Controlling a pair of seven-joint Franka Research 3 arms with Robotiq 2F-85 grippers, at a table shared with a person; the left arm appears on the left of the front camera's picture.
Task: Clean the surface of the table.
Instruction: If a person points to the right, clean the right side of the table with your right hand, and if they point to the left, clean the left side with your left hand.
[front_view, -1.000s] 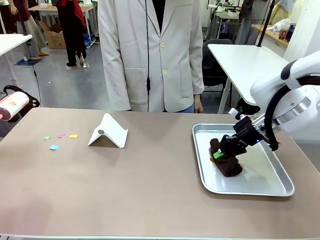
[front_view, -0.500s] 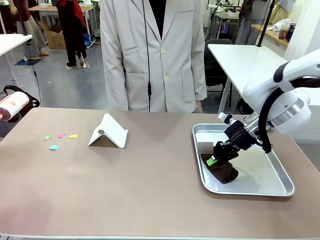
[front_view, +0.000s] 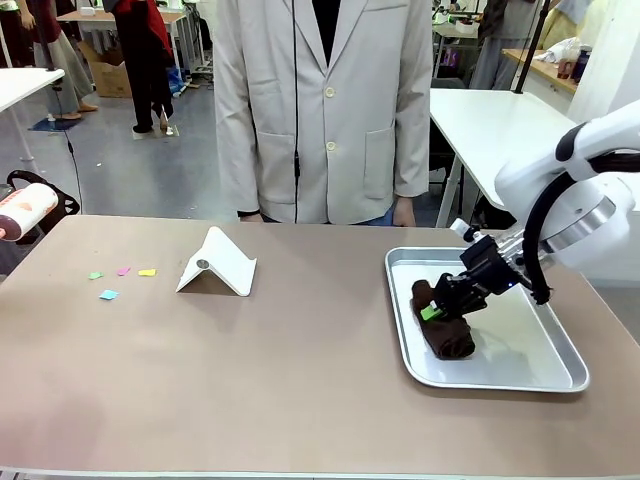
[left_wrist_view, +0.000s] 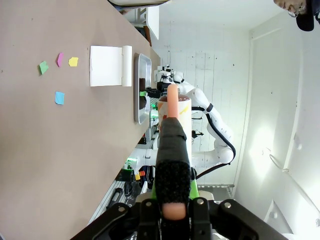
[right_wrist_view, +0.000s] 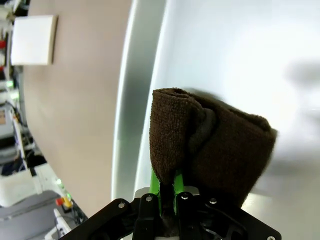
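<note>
The taupe table (front_view: 280, 380) carries several small coloured paper scraps (front_view: 108, 295) at its left. On the right stands a shiny metal tray (front_view: 500, 385) with a rolled brown cloth (front_view: 450, 338) in it. My right gripper (front_view: 434, 311) is shut on the cloth's upper end, low over the tray. The right wrist view shows the cloth (right_wrist_view: 215, 145) pinched between the green pads (right_wrist_view: 176, 184). My left gripper (left_wrist_view: 172, 210) is shut on the black-sleeved handle of a lint roller (left_wrist_view: 175, 107), off the table's left end. The roller's white head (front_view: 25, 210) shows at the far left of the front view.
A white folded stand (front_view: 217, 264) sits left of the table's middle, close to the scraps. A person in a pale jacket (front_view: 325, 110) stands at the far edge, hands down. White tables stand behind on the right.
My right gripper dragged the brown cloth toward the tray's left wall, then eased back a little. The person stepped to the right. The lint roller stayed put.
</note>
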